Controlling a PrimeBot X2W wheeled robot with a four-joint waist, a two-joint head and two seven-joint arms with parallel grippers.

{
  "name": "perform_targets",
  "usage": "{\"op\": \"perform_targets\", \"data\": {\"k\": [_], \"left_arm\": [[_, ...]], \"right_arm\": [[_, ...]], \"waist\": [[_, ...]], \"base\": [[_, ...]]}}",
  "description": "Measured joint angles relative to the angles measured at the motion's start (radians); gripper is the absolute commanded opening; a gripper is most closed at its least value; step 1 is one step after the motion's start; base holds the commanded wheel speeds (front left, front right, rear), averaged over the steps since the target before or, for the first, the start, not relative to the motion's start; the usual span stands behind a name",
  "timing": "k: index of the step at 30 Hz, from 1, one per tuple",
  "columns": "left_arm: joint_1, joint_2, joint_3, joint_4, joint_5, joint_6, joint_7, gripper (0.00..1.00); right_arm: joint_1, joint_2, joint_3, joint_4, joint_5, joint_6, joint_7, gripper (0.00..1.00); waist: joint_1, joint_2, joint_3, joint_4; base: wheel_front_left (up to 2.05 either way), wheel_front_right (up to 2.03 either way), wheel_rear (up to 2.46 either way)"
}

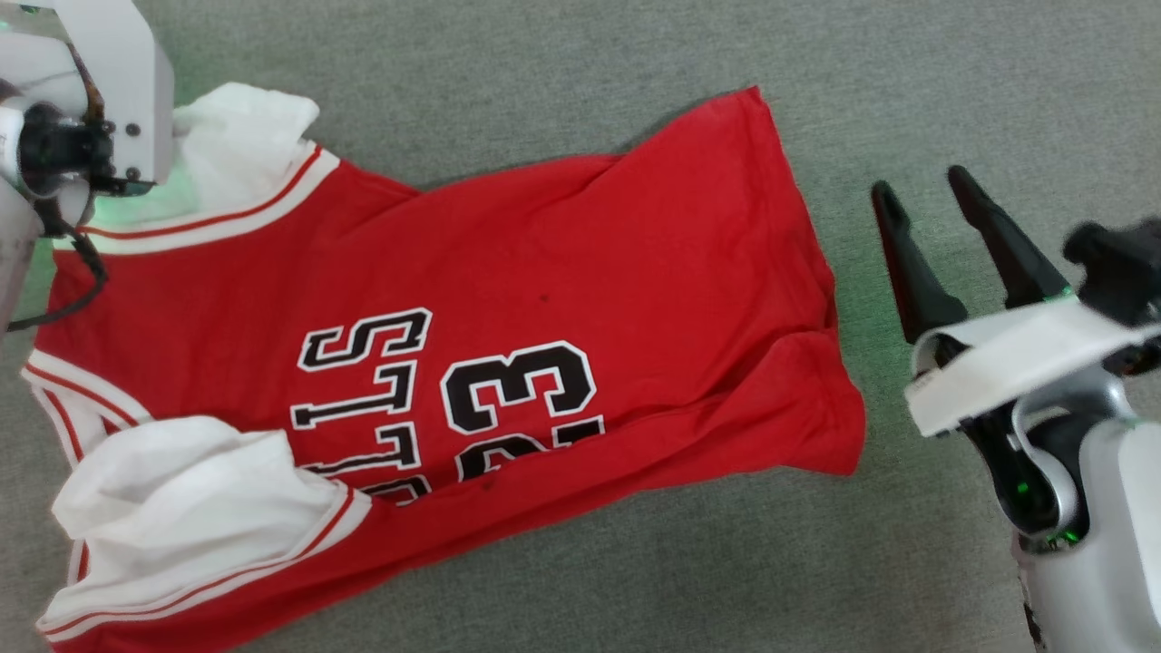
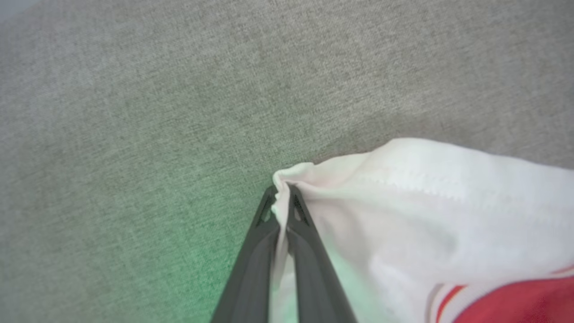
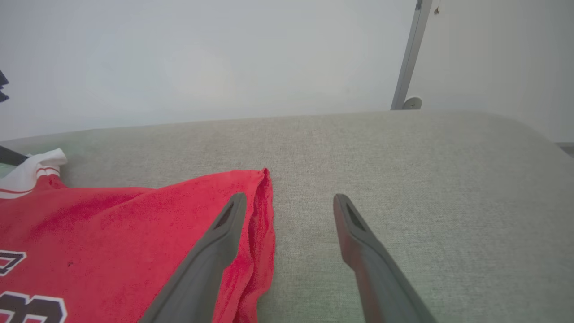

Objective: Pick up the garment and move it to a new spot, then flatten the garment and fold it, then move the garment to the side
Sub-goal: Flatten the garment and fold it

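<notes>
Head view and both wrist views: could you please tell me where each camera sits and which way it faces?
Head view: on the head, looking down at the garment on a grey cushion; left arm, open right gripper.
Left wrist view: on that wrist, looking along the left gripper, shut on the white sleeve.
Right wrist view: on that wrist, looking across the cushion to a wall, past its open fingers.
Shared: head and right wrist views show the red hem.

garment (image 1: 635,272): thin matt red-and-white cloth | surface (image 1: 907,73): grey coarse-woven fabric | right hand (image 1: 922,183): matt dark plastic
</notes>
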Motion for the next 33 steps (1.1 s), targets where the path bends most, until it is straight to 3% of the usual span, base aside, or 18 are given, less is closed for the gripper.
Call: {"op": "perform_targets", "data": {"k": [7, 18, 24, 25, 26, 33], "left_arm": [[-0.018, -0.014, -0.005, -0.012, 0.002, 0.001, -0.005, 0.00], [-0.050, -0.058, -0.005, -0.032, 0.003, 0.005, -0.026, 0.00], [-0.059, -0.077, -0.003, -0.032, 0.001, 0.001, -0.041, 0.00], [-0.060, -0.081, -0.002, -0.031, -0.001, 0.001, -0.044, 0.00], [-0.061, -0.084, -0.002, -0.030, -0.001, 0.001, -0.050, 0.00], [-0.059, -0.101, 0.000, -0.012, -0.005, -0.018, -0.113, 0.00]], "right_arm": [[-0.159, 0.004, 0.021, 0.046, 0.021, 0.000, 0.211, 1.00], [-0.470, 0.004, 0.076, 0.419, 0.024, 0.000, 0.514, 1.00], [-0.587, -0.013, 0.143, 0.557, 0.043, 0.000, 0.634, 1.00], [-0.602, -0.015, 0.151, 0.575, 0.051, 0.000, 0.646, 0.34], [-0.615, -0.018, 0.161, 0.590, 0.059, 0.000, 0.661, 0.00], [-0.642, -0.057, 0.198, 0.641, 0.095, 0.000, 0.625, 0.00]], "waist": [[0.0000, 0.0000, 0.014, 0.019], [0.0000, 0.0000, 0.044, 0.074], [0.0000, 0.0000, 0.055, 0.101], [0.0000, 0.0000, 0.057, 0.105], [0.0000, 0.0000, 0.057, 0.108], [0.0000, 0.0000, 0.044, 0.134]], "base": [[0.00, 0.00, 0.00], [0.00, 0.00, 0.00], [0.00, 0.00, 0.00], [0.00, 0.00, 0.00], [0.00, 0.00, 0.00], [0.00, 0.00, 0.00]]}}
